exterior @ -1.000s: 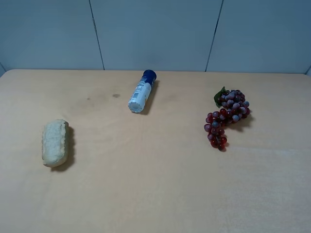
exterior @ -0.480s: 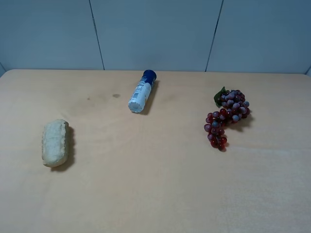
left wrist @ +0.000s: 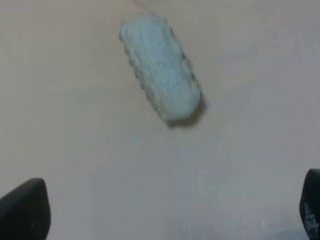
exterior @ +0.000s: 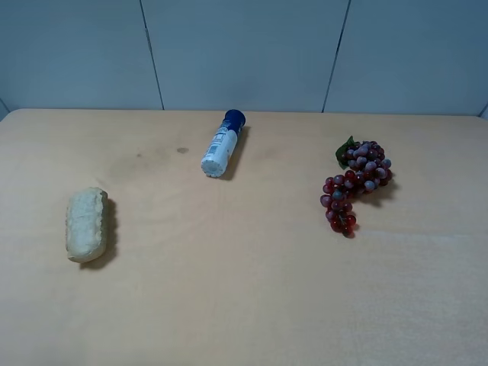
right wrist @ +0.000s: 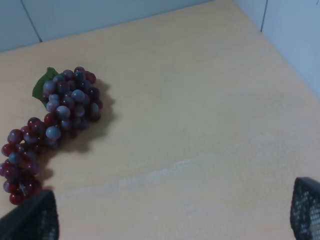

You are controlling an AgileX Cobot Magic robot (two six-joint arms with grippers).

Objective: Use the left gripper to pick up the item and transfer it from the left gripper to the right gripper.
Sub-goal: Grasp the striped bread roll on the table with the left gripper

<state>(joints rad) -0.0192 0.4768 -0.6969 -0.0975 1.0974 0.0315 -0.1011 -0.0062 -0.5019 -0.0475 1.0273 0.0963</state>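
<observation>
The item, a pale beige bumpy bread loaf (exterior: pixel 86 224), lies on the left of the wooden table (exterior: pixel 244 290). In the left wrist view it (left wrist: pixel 161 67) lies flat, ahead of and apart from my left gripper (left wrist: pixel 167 215). That gripper's two black fingertips (left wrist: pixel 22 210) show only at the frame's corners, spread wide and empty. My right gripper (right wrist: pixel 167 220) is also spread wide and empty, its fingertips (right wrist: pixel 306 207) at the corners, above bare table near the grapes. Neither arm shows in the exterior high view.
A white bottle with a blue cap (exterior: pixel 222 145) lies at the back centre. A red-purple grape bunch (exterior: pixel 353 184) lies at the right, also in the right wrist view (right wrist: pixel 50 125). A grey panelled wall (exterior: pixel 244 53) stands behind the table.
</observation>
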